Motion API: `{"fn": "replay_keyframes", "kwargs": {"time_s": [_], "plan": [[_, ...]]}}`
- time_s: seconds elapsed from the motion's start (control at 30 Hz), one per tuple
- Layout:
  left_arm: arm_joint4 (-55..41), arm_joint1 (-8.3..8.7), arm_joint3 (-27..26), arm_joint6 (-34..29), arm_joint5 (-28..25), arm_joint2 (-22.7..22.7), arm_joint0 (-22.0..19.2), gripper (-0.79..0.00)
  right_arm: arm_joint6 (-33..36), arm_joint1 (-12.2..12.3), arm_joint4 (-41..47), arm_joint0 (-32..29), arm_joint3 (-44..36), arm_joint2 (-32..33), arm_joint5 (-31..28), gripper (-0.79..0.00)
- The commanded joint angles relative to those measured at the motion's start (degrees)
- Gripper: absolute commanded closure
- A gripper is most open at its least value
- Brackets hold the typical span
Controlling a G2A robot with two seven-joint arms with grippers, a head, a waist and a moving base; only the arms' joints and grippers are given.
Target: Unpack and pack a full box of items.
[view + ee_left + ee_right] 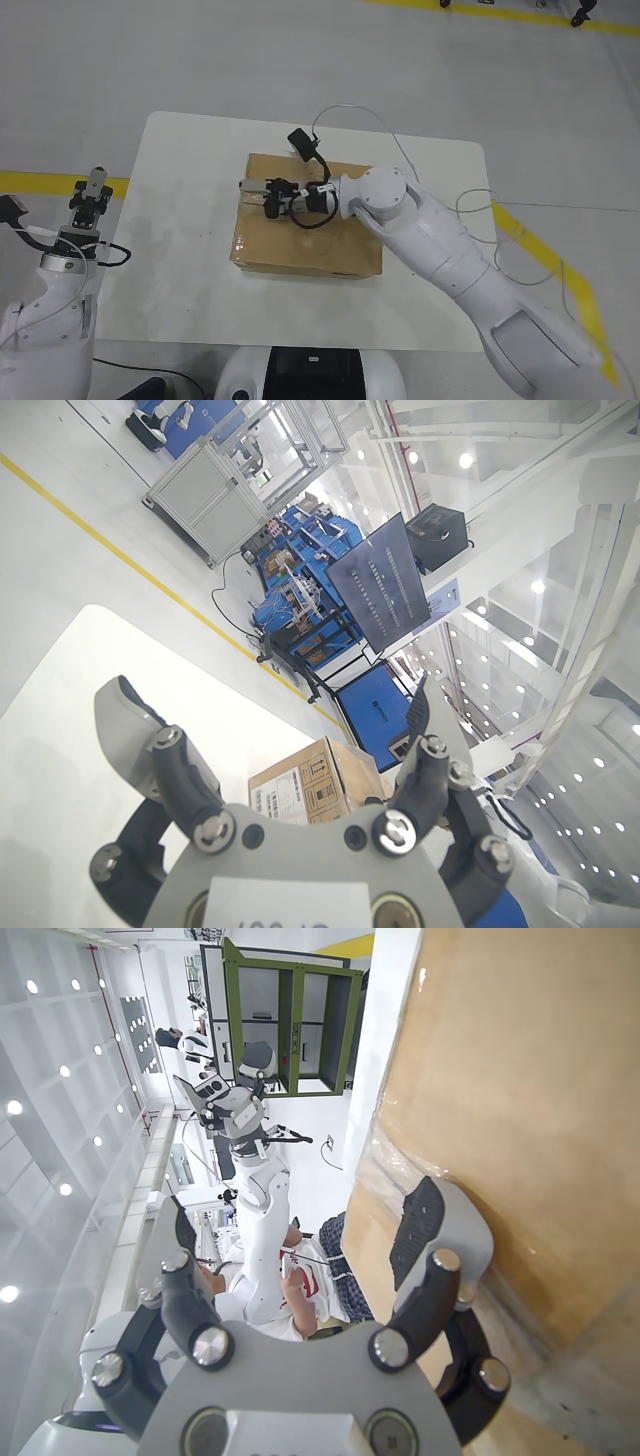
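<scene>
Because the right gripper is spread wide at one edge of the box, with one pad on or just above the tape and the other finger out past the side, a push along the seam could slide the whole box across the table — nothing braces it. The left gripper hangs open and empty by the table's left edge, well apart from the box, so it gives no hold. A pad could also skid over the glossy tape without catching it, or dent the flap if pressed hard. The box sits shut near the table's middle. Its contents are hidden under the sealed flaps — how full it is cannot be told. Whether the pad truly touches the cardboard is hard to make out, and the arm covers much of the box top.
</scene>
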Motion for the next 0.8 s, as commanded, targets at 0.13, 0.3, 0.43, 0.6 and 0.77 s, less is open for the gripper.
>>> {"fn": "replay_keyframes", "kwargs": {"time_s": [0.13,0.3,0.43,0.6,0.77], "plan": [[0.0,0.0,0.0,0.0,0.0,0.0,0.0,-0.785,0.5,1.3,-3.1,-2.8,-2.7,2.7,1.0,-0.785],[0.0,0.0,0.0,0.0,0.0,0.0,0.0,-0.785,0.9,2.4,-5.5,-5.2,-5.3,5.1,2.1,-0.785],[0.0,0.0,0.0,0.0,0.0,0.0,0.0,-0.785,0.9,3.3,-7.8,-6.9,-7.7,6.9,3.0,-0.785],[0.0,0.0,0.0,0.0,0.0,0.0,0.0,-0.785,1.0,4.3,-11.0,-9.1,-10.8,9.2,4.5,-0.785],[0.0,0.0,0.0,0.0,0.0,0.0,0.0,-0.785,1.2,5.5,-14.0,-11.5,-14.2,11.8,6.1,-0.785]]}}
